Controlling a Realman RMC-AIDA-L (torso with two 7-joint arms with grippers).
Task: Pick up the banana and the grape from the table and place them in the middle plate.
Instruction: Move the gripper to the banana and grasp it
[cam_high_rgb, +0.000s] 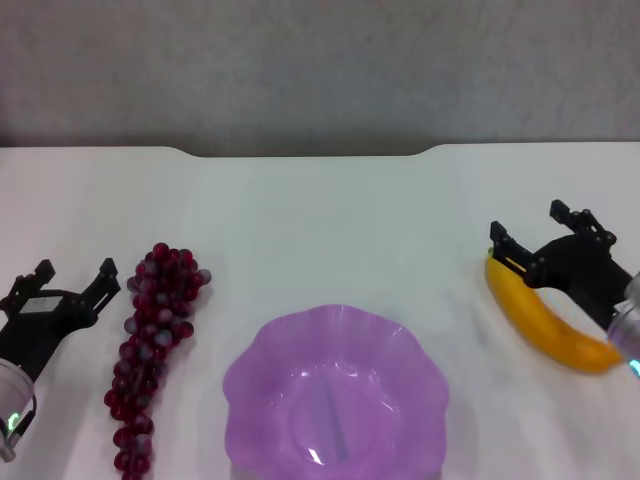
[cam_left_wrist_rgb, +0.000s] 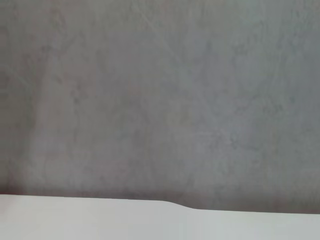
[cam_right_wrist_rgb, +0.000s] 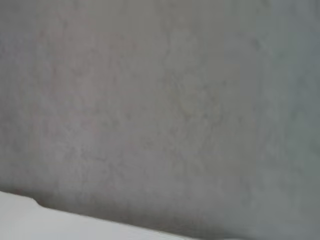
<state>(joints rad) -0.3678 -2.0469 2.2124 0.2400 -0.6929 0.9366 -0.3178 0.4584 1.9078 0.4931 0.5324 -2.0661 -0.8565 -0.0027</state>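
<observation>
The middle plate (cam_high_rgb: 335, 395) sits on the table (cam_high_rgb: 320, 220) at the near edge, about centred between the two arms. The grape (cam_high_rgb: 152, 345) lies to the plate's left, apart from it, running lengthwise from far to near. Further left, beside the grape and not touching it, is the left pincer (cam_high_rgb: 70, 285), its fingers spread and pointing away from the robot. The banana (cam_high_rgb: 548, 320) lies well to the plate's right, slanting from far-left to near-right. The right pincer (cam_high_rgb: 535, 240) is over the banana's far end, fingers apart. Behind everything, the table's far edge meets a wall (cam_high_rgb: 320, 70).
</observation>
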